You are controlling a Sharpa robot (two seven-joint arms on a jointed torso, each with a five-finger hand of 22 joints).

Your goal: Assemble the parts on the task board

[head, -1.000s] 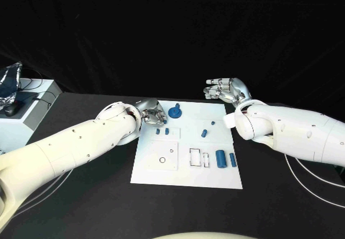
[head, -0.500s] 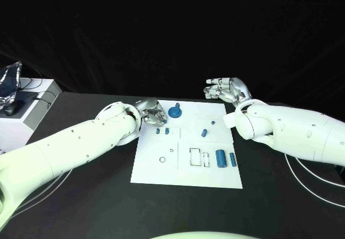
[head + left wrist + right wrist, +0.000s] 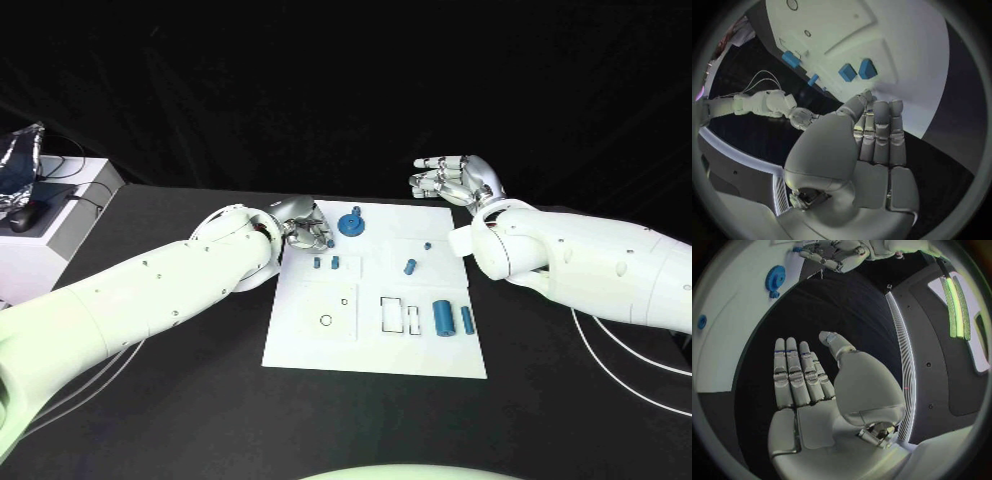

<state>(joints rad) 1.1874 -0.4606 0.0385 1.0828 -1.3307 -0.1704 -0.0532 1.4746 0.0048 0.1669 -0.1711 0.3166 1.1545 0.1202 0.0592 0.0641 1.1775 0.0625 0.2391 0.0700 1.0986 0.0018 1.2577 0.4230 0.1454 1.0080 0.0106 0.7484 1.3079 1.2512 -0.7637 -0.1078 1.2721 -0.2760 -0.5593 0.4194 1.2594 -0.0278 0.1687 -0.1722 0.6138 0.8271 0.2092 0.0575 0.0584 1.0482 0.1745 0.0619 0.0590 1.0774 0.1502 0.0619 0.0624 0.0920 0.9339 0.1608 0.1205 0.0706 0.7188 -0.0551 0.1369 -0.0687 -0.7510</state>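
The white task board (image 3: 372,345) lies mid-table. On it are a blue gear with a knob (image 3: 352,222), two small blue parts (image 3: 326,264), a blue peg (image 3: 411,266) and two blue cylinders (image 3: 454,318). My left hand (image 3: 304,232) hovers at the board's far left corner, beside the gear, and holds a small blue part at its fingertips. The left wrist view has that hand (image 3: 874,145) with its fingers straight, over the board (image 3: 892,40) near the two small parts (image 3: 857,70). My right hand (image 3: 453,180) is raised beyond the far right corner. It (image 3: 807,382) is flat and empty, with the gear (image 3: 774,277) far off.
Outlined slots (image 3: 392,314) and a small ring mark (image 3: 326,320) sit on the board's near half. A white box with dark gear on it (image 3: 51,215) stands at the table's far left. Black tabletop surrounds the board.
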